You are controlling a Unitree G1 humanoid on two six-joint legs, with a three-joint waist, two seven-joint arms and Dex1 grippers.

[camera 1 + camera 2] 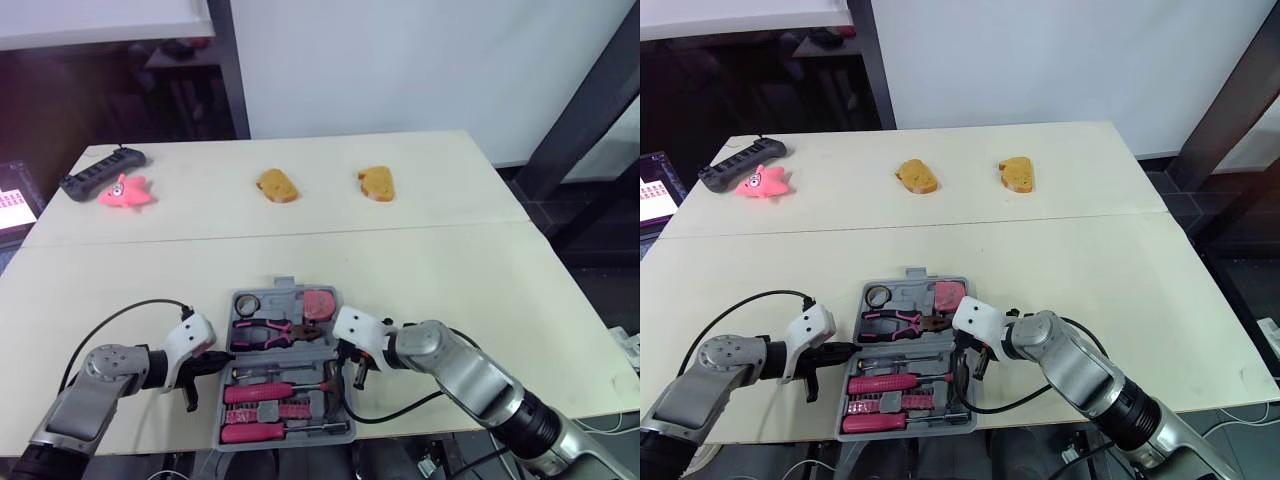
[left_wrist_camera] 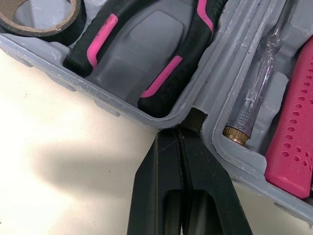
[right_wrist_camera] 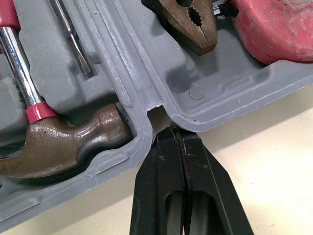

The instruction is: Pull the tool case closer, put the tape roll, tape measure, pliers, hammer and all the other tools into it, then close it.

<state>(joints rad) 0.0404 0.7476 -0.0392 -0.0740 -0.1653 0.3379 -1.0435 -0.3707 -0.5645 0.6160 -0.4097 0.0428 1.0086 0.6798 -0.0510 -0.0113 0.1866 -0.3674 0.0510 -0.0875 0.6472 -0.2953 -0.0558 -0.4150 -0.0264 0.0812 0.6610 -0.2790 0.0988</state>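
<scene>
The grey tool case (image 1: 284, 285) lies open near the table's front edge. Its far half holds the tape roll (image 1: 248, 302), the pink-handled pliers (image 1: 275, 333) and the pink tape measure (image 1: 320, 304). Its near half holds the hammer (image 3: 63, 142), a tester screwdriver (image 2: 254, 93) and several pink-handled tools. My left gripper (image 1: 222, 360) is shut, its tip touching the notch in the middle of the case's left edge (image 2: 195, 120). My right gripper (image 1: 350, 372) is shut, its tip at the matching notch on the right edge (image 3: 156, 115). Nothing shows between either pair of fingers.
Two pieces of bread (image 1: 277, 185) (image 1: 377, 183) lie on the far half of the table. A pink toy (image 1: 124, 191) and a black power strip (image 1: 102, 171) sit at the far left. The case's near edge reaches the table's front edge.
</scene>
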